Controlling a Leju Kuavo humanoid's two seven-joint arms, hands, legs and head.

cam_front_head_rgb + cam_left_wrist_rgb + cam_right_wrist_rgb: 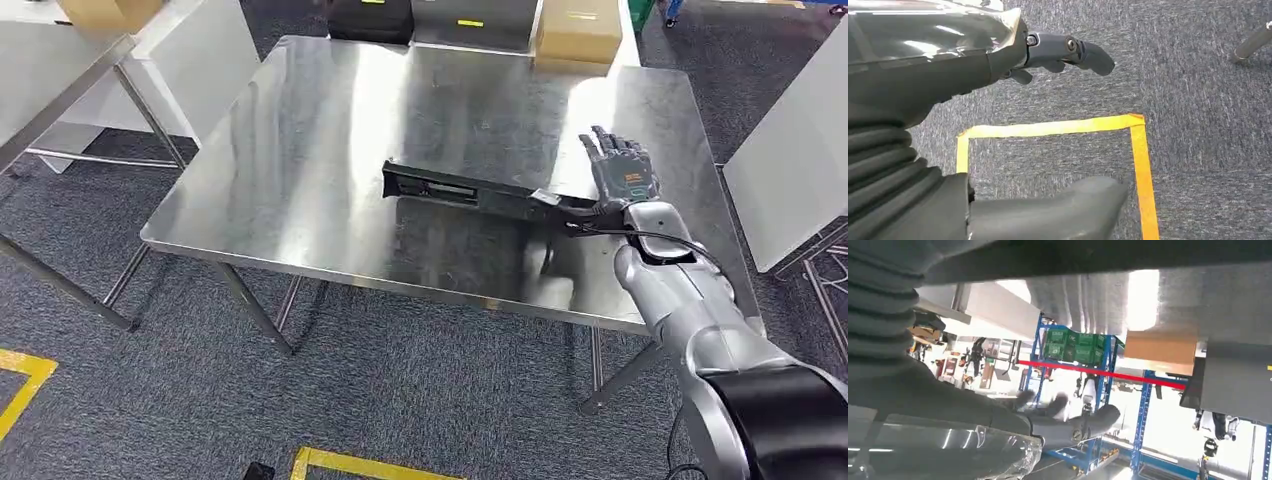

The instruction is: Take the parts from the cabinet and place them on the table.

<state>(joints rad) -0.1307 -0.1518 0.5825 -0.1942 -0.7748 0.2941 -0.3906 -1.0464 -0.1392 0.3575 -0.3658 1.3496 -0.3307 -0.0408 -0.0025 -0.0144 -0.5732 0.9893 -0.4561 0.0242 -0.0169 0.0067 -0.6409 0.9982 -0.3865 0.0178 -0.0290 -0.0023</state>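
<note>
A long black part stands on its long edge on the steel table, running from the table's middle towards the right. My right hand is at the part's right end, over the table, with its fingers stretched out and apart. The part's end reaches the base of that hand; whether they touch I cannot tell. In the right wrist view the fingers are extended with nothing in them. My left hand hangs over the grey carpet, fingers apart and holding nothing.
A cardboard box and dark cases stand at the table's far edge. A second table is at the left, white panels at the right. Yellow tape marks the carpet.
</note>
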